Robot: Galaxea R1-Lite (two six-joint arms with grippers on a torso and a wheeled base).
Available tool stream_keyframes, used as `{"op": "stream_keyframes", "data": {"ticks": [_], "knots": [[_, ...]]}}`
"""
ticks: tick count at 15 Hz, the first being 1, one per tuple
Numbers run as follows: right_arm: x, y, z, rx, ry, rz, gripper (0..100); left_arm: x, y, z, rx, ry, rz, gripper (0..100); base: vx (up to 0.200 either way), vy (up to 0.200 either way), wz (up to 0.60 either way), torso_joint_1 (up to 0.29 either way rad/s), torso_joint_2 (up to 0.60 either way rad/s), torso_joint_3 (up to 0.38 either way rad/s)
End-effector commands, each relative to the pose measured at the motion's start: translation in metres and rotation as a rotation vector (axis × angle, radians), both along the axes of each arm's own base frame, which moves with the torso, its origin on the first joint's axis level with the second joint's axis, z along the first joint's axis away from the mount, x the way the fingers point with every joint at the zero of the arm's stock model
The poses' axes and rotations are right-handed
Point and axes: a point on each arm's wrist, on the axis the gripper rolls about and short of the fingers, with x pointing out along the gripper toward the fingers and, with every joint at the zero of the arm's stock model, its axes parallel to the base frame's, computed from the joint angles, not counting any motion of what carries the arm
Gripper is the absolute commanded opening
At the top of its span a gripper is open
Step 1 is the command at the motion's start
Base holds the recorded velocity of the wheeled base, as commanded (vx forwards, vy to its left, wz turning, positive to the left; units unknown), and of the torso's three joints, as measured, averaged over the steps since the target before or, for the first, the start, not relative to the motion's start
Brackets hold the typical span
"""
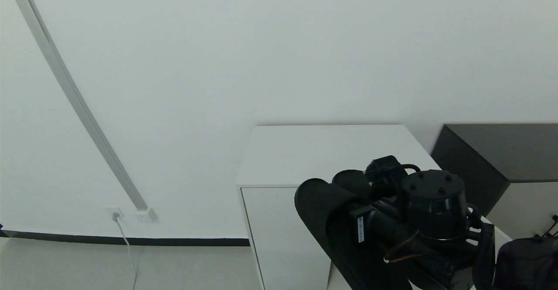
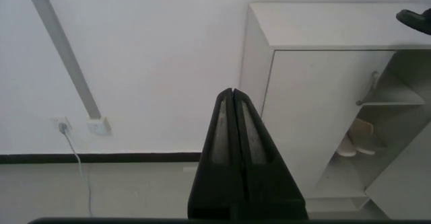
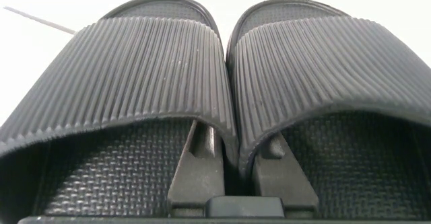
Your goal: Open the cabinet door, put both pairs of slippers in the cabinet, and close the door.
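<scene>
The white cabinet (image 1: 322,155) stands against the wall. In the left wrist view the cabinet (image 2: 316,116) is open on its far side, with shelves showing. A pale pair of slippers (image 2: 360,140) lies on a lower shelf inside. My right gripper (image 3: 232,153) is shut on a pair of black ribbed slippers (image 3: 222,69), one finger under each strap, pinching their inner sides together. In the head view the black slippers (image 1: 324,213) hang in front of the cabinet's front face, just below its top edge. My left gripper (image 2: 232,99) is shut and holds nothing, off to the cabinet's left.
A dark grey cabinet (image 1: 501,159) stands right of the white one. On the wall to the left runs a slanting cable duct (image 1: 74,98) down to a socket with a plugged cable (image 1: 115,216). Bare floor (image 1: 109,264) lies left of the cabinet.
</scene>
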Motion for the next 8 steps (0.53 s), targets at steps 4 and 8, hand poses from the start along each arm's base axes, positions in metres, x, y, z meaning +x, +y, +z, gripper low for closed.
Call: {"op": "stream_keyframes", "data": {"ticks": [4, 8], "knots": [[-0.0001, -0.0008, -0.0022, -0.004, 0.006, -0.001, 0, 0.0001, 0.0, 0.0002, -0.002, 0.0, 0.002, 0, 0.0, -0.2, 0.0, 0.004, 0.0, 0.004], [-0.0005, -0.0005, -0.0022, -0.005, 0.005, 0.001, 0, 0.0001, 0.0, 0.0002, -0.002, 0.0, 0.002, 0, 0.0, -0.2, 0.0, 0.0, 0.0, 0.001]]}}
